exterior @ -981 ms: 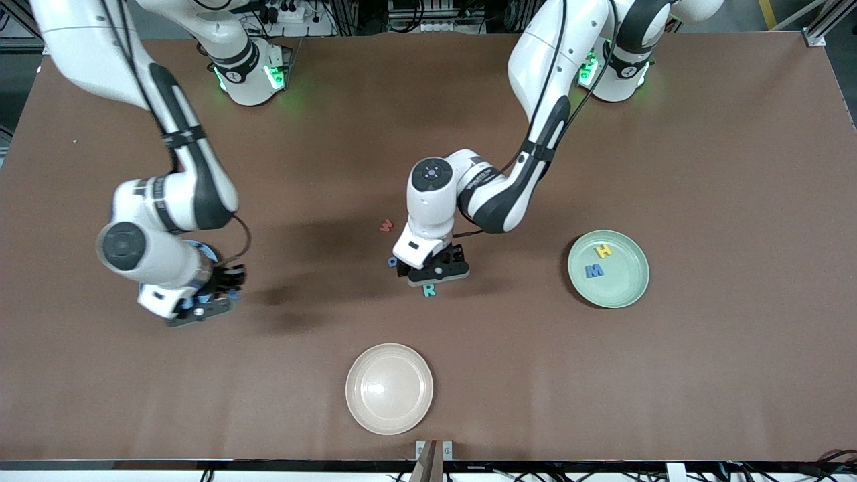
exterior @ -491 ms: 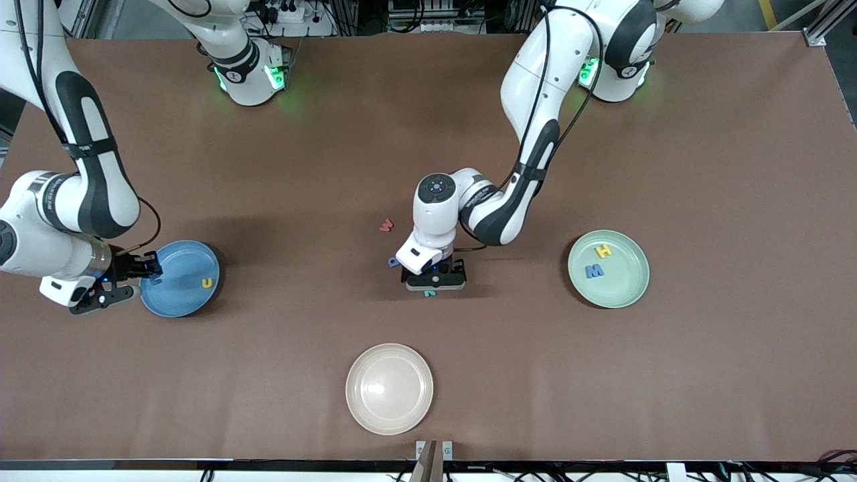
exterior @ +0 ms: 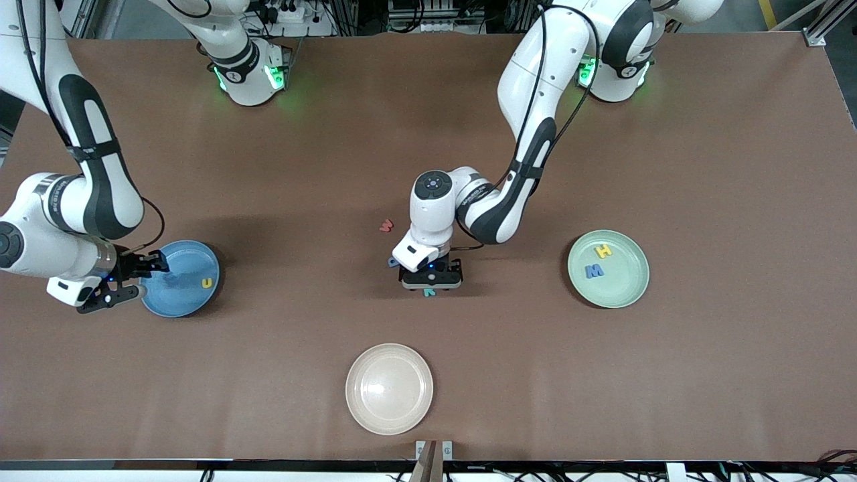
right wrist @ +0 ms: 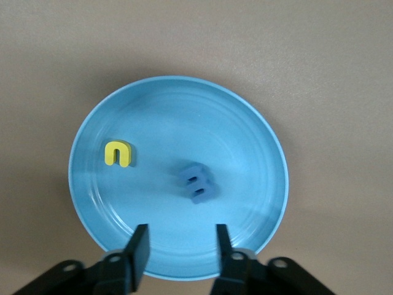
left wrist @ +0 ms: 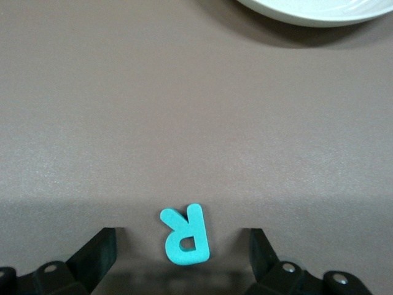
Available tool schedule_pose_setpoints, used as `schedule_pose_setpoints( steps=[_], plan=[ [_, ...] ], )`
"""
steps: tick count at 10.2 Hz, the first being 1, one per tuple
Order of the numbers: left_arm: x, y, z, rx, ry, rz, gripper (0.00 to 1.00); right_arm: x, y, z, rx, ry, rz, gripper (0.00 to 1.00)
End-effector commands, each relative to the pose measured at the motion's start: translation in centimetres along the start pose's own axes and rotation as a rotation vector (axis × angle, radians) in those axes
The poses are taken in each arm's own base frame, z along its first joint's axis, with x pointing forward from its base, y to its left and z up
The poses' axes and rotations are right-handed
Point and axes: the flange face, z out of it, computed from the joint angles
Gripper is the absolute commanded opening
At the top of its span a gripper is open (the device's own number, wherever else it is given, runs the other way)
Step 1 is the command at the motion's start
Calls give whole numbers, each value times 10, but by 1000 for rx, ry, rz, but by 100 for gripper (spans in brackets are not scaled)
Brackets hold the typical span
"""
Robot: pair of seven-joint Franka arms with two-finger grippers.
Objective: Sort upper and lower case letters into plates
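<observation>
Left hand (exterior: 431, 284) straddles the teal R (left wrist: 185, 235), fingers apart; my right hand (right wrist: 180, 250) hangs parted over the blue plate (right wrist: 258, 147).

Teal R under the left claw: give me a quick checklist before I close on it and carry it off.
1. Teal R between the left claw's fingers: ok.
2. Fingers clear of the R, apart either side: ok.
3. R flat on the table: ok.
4. Green plate has room beside H and M: ok.
5. Right claw open, over the blue plate, out of the path: ok.
6. Claw low enough to grip: cannot tell.
</observation>
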Motion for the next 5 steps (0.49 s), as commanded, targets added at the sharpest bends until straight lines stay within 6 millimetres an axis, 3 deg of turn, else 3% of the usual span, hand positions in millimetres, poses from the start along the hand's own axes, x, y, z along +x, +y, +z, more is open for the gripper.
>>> schedule_pose_setpoints(
  steps=[1,2,5],
  plan=[
    [-5,3,5,14,13,-12,66,3,-4,0,-9,-3,-26,100],
    [-5,4,4,14,13,-15,58,7,-11,1,-7,-1,-40,100],
    [-12,9,1,30,2,-98,51,29,-40,-2,-9,16,-59,100]
  ],
)
